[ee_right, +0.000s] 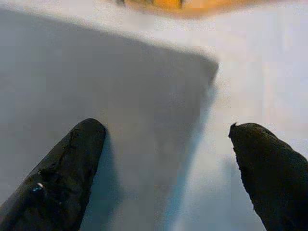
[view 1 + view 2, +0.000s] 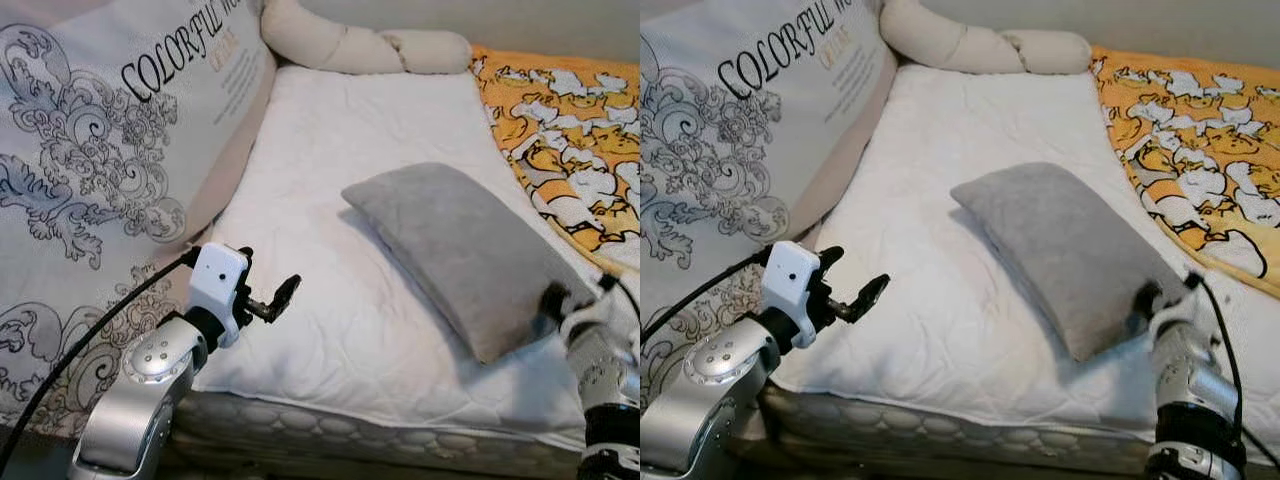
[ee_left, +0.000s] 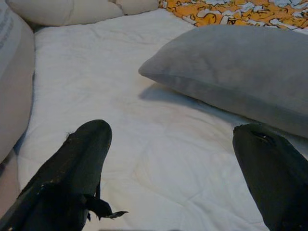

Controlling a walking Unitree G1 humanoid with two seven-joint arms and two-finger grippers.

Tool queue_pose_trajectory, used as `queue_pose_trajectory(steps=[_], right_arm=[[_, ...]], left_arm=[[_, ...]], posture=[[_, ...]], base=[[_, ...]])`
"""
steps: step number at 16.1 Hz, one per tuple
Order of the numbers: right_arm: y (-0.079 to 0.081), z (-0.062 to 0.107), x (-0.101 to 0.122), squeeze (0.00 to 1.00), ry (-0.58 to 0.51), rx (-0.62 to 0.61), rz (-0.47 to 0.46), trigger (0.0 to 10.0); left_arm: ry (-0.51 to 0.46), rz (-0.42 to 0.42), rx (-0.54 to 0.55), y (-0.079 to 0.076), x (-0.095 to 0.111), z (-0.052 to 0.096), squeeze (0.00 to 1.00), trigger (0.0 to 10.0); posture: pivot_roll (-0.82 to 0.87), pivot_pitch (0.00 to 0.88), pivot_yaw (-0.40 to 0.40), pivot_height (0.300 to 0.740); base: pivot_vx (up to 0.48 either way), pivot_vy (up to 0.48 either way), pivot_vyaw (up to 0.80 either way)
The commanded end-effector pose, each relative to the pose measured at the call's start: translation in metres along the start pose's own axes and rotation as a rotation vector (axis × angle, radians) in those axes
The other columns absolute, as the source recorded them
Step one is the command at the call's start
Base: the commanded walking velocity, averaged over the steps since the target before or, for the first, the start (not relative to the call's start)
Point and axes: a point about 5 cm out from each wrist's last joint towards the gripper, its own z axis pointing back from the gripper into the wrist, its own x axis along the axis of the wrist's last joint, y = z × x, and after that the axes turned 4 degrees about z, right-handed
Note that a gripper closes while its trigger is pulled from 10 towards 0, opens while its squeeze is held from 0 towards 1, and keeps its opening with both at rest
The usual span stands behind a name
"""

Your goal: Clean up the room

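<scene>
- Bed with a white quilted mattress pad (image 2: pixel 340 250) in front of the robot; the patterned side of the mattress shows along the near edge.
- Grey pillow (image 2: pixel 460 250) lies flat on the pad, set diagonally, its far corner toward the middle of the bed and its near end close to the pad's near right edge.
- Orange cartoon-print blanket (image 2: pixel 560 130) covers the right side of the bed, just beside the pillow's long edge; whether the two touch I cannot tell.
- Large cushion (image 2: pixel 110 130) with black scrollwork and the lettering "COLORFUL" stands against the left side of the bed, leaning over the pad's left edge.
- Beige bolster (image 2: pixel 350 45), knotted or twisted in shape, lies across the head of the bed.
- Left gripper (image 3: pixel 173 163) is raised over the near left corner of the pad, pointing toward the pillow; its two black fingers (image 3: pixel 77 168) stand wide apart with nothing between them. A black cable (image 2: pixel 90 340) runs from the wrist down to the lower left.
- Right gripper (image 1: pixel 168 168) is at the near end of the pillow; fingers spread wide, one over the grey fabric, the other over the white pad beside the pillow's corner. Contact with the pillow is unclear, as the wrist view is blurred.
</scene>
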Motion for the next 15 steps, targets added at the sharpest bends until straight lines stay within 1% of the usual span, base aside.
queue_pose_trajectory(steps=[1, 2, 3, 4, 6, 7, 8, 9, 11, 12, 14, 15], right_arm=[[0.013, -0.001, -0.019, 0.0, 0.128, 0.093, 0.006, 10.0], [0.04, 0.004, -0.037, 0.0, 0.23, 0.264, 0.018, 10.0], [0.057, 0.009, -0.045, 0.0, 0.276, 0.357, 0.02, 10.0], [0.061, 0.01, -0.047, 0.0, 0.287, 0.378, 0.022, 10.0], [0.081, 0.017, -0.054, 0.0, 0.337, 0.484, 0.03, 10.0], [0.111, 0.033, -0.065, 0.0, 0.415, 0.653, 0.02, 10.0], [0.128, 0.044, -0.065, 0.0, 0.442, 0.751, 0.0, 10.0], [0.131, 0.046, -0.064, 0.0, 0.444, 0.768, -0.023, 10.0], [0.141, 0.049, -0.052, 0.0, 0.435, 0.806, -0.14, 10.0], [0.148, 0.053, -0.04, 0.0, 0.433, 0.843, -0.242, 10.0], [0.153, 0.06, -0.033, 0.0, 0.441, 0.892, -0.301, 10.0], [0.152, 0.062, -0.031, 0.0, 0.443, 0.899, -0.33, 10.0]], left_arm=[[0.012, 0.004, -0.015, -0.001, -0.002, 0.0, 0.0, 10.0], [0.013, 0.003, -0.016, -0.001, -0.002, -0.001, 0.0, 10.0], [0.013, 0.002, -0.016, 0.0, -0.002, -0.001, 0.0, 10.0], [0.013, 0.001, -0.016, 0.0, -0.002, -0.001, 0.0, 10.0], [0.014, -0.001, -0.015, 0.0, -0.002, -0.001, 0.0, 10.0], [0.011, -0.007, -0.01, 0.001, -0.001, -0.001, 0.0, 10.0], [0.007, -0.012, -0.006, 0.003, 0.0, -0.001, 0.0, 10.0], [0.006, -0.014, -0.004, 0.003, 0.0, -0.001, 0.0, 10.0], [0.004, -0.017, 0.001, 0.004, 0.001, -0.001, 0.0, 10.0], [0.002, -0.019, 0.003, 0.005, 0.001, -0.002, 0.0, 10.0], [-0.003, -0.021, 0.003, 0.005, 0.002, -0.002, 0.0, 10.0], [-0.009, -0.024, 0.004, 0.005, 0.003, -0.003, 0.0, 10.0]], posture=[[0.05, 0.0, -0.021, 0.74], [0.05, 0.0, -0.02, 0.74], [0.05, 0.0, -0.02, 0.74], [0.05, 0.0, -0.02, 0.74], [0.06, 0.0, -0.023, 0.74], [0.06, 0.0, -0.028, 0.74], [0.06, 0.0, -0.03, 0.74], [0.06, 0.0, -0.03, 0.74], [0.06, 0.0, -0.028, 0.74], [0.05, 0.0, -0.026, 0.74], [0.05, 0.0, -0.026, 0.74], [0.05, 0.0, -0.027, 0.74]], base=[[0.0, 0.0, 0.0], [0.0, 0.0, 0.0], [0.0, 0.0, 0.0], [0.0, 0.0, 0.0], [0.0, 0.0, 0.0], [0.0, 0.0, 0.0], [0.0, 0.0, 0.0], [0.0, 0.0, 0.0], [0.0, 0.0, 0.0], [0.0, 0.0, 0.0], [0.0, 0.0, 0.0], [0.0, 0.0, 0.0]])
